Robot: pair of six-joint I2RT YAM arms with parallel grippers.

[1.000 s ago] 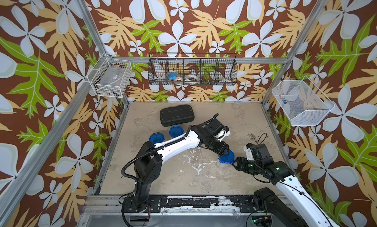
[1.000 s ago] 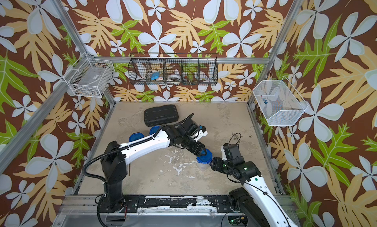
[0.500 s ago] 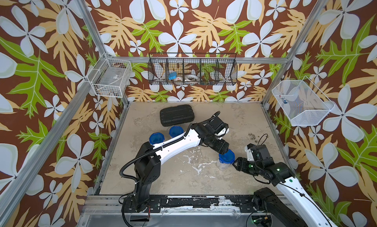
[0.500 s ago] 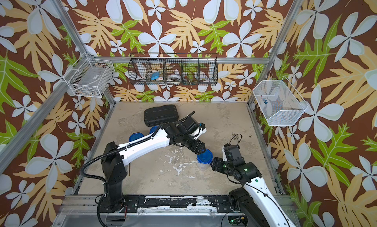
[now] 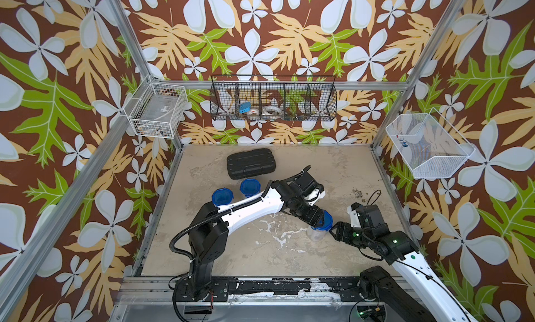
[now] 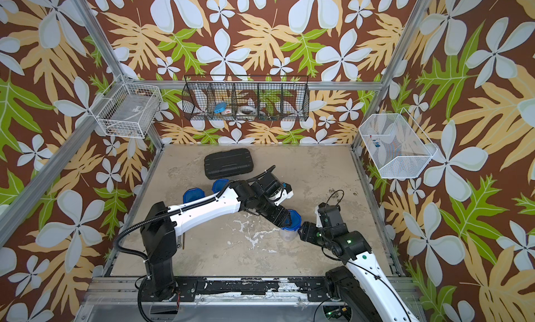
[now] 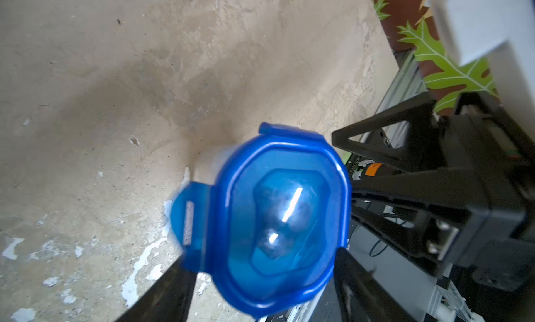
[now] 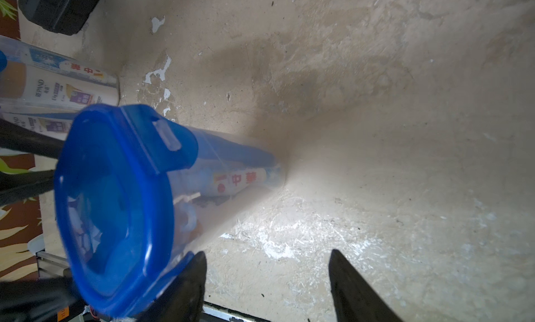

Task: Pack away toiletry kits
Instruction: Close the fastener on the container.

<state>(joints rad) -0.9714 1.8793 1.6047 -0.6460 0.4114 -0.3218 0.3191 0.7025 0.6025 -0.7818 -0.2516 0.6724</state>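
A clear tumbler (image 5: pixel 318 232) with a blue clip lid (image 7: pixel 278 219) stands right of the table's centre. Through its wall I see a toothpaste tube (image 8: pixel 240 181) and a blue toothbrush (image 8: pixel 240 154). My left gripper (image 7: pixel 260 259) comes down over the lid, one finger against each side, and one side clip (image 7: pixel 189 225) sticks out. In both top views it (image 5: pixel 318 217) (image 6: pixel 285 216) covers the lid's left half. My right gripper (image 8: pixel 266 277) (image 5: pixel 333 230) is open beside the tumbler, one finger (image 8: pixel 185 283) against the lid's rim. Two more lidded tumblers (image 5: pixel 222 196) (image 5: pixel 250 187) stand at the left.
A black ribbed case (image 5: pixel 250 163) lies at the back of the table. A black wire basket (image 5: pixel 273 100) hangs on the back wall, a white wire basket (image 5: pixel 157 110) on the left wall and another (image 5: pixel 428 145) on the right wall.
My left wrist has shifted a little toward the front over the lid. The tumbler and my right gripper stay about where they were.
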